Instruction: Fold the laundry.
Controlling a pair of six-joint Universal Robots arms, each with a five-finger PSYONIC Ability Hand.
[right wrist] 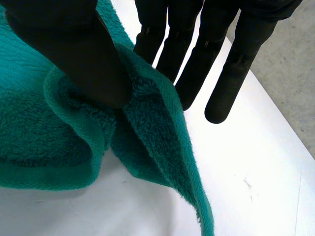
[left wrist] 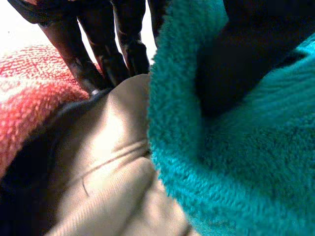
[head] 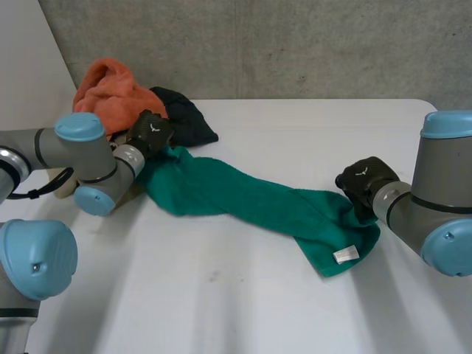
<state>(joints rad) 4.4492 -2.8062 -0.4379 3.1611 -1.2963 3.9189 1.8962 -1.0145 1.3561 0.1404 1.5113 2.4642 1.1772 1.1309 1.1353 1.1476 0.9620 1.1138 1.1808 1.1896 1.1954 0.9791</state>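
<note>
A green towel (head: 243,195) lies stretched in a rumpled band across the white table (head: 243,302), from back left to front right. My left hand (head: 151,133) holds its left end: in the left wrist view the thumb (left wrist: 236,59) presses into the towel (left wrist: 236,162) against the fingers (left wrist: 103,49). My right hand (head: 365,181) holds the right end, near the corner with a white label (head: 345,255). In the right wrist view the towel's (right wrist: 39,128) hemmed edge is pinched between the thumb (right wrist: 74,44) and straight fingers (right wrist: 197,54).
An orange cloth (head: 110,88) and a black cloth (head: 184,114) are heaped at the back left, right behind my left hand. A beige cloth (left wrist: 108,162) lies under that hand, beside the orange one (left wrist: 24,93). A grey wall stands behind the table.
</note>
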